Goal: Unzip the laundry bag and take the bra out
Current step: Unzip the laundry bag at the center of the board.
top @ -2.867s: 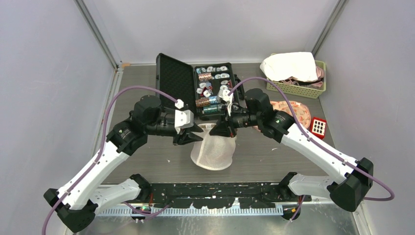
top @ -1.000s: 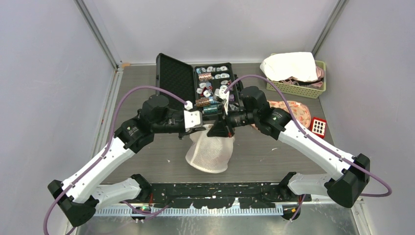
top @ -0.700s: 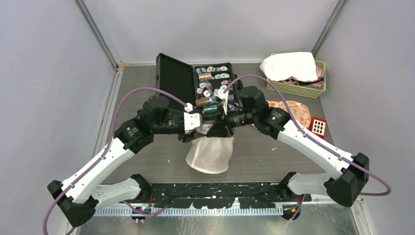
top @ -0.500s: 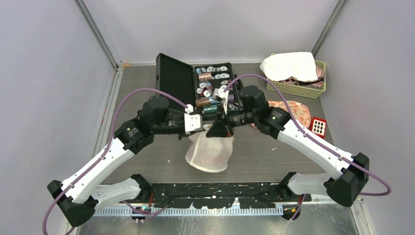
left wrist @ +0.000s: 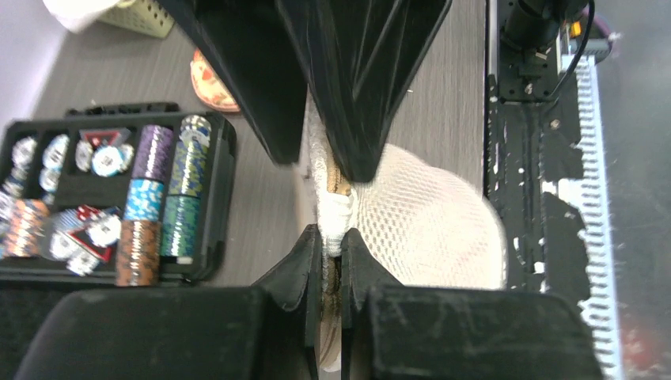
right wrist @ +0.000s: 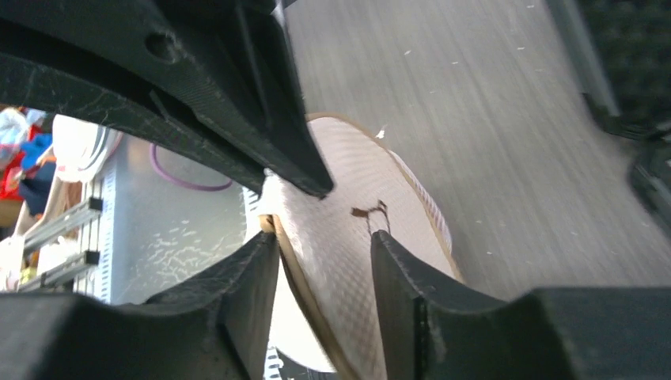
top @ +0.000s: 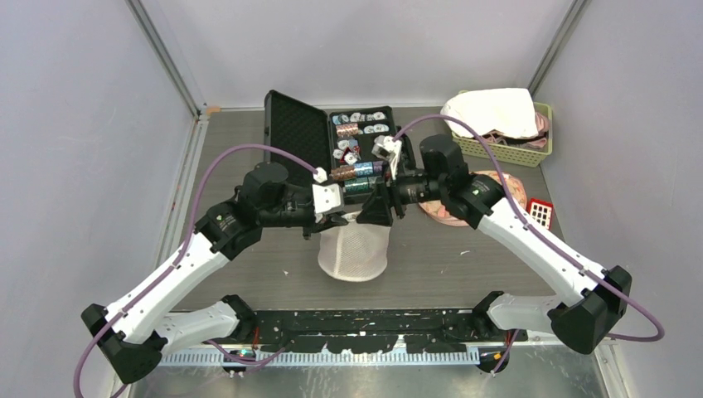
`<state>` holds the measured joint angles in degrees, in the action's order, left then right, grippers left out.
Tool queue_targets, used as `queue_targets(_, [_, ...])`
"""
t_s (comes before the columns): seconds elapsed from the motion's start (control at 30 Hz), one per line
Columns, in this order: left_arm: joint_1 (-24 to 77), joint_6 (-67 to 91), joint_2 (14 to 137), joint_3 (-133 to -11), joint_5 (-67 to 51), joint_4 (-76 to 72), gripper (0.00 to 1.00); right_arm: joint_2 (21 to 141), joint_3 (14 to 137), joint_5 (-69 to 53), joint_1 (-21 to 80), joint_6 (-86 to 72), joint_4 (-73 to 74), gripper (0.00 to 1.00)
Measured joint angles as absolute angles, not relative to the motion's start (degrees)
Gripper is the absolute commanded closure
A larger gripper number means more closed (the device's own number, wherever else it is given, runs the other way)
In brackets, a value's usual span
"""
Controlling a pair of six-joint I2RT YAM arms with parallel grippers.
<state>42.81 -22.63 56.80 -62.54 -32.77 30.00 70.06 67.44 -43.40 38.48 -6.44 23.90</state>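
"White mesh in the middle of the top view, is that the laundry bag [top: 354, 253]?"

"It is. It hangs above the grey table [top: 249, 265], lower centre of the frame, with its top edge drawn up between the two arms."

"Start from the left, then."

"The left gripper [left wrist: 331, 237] comes in from the left. Its wrist view shows the fingers pressed together on the bag's rim, pinching a fold of mesh."

"And above the bag?"

"A black case [top: 294, 133] lies open at upper centre, with rows of chips [top: 358, 170] in its tray."

"The other claw?"

"The right gripper [right wrist: 324, 245] meets the bag from the right. Its fingers are spread, and the tan-edged rim lies in the gap between them."

"The bra?"

"I cannot make it out through the mesh. At the upper right sits a green basket [top: 506, 149] with a white cloth [top: 489, 112] on top."
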Motion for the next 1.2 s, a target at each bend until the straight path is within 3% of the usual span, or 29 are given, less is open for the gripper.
queue_targets(0.37, [41.1,-14.1,59.0,-62.3,-33.8,30.6,1.0,65.5,71.9,-41.9,34.4,-7.2,30.4,0.55])
queue_targets(1.2, [37.0,1.5,71.0,-67.3,-49.3,34.6,1.0,70.0,70.6,-47.1,34.4,-18.4,33.9,0.65])
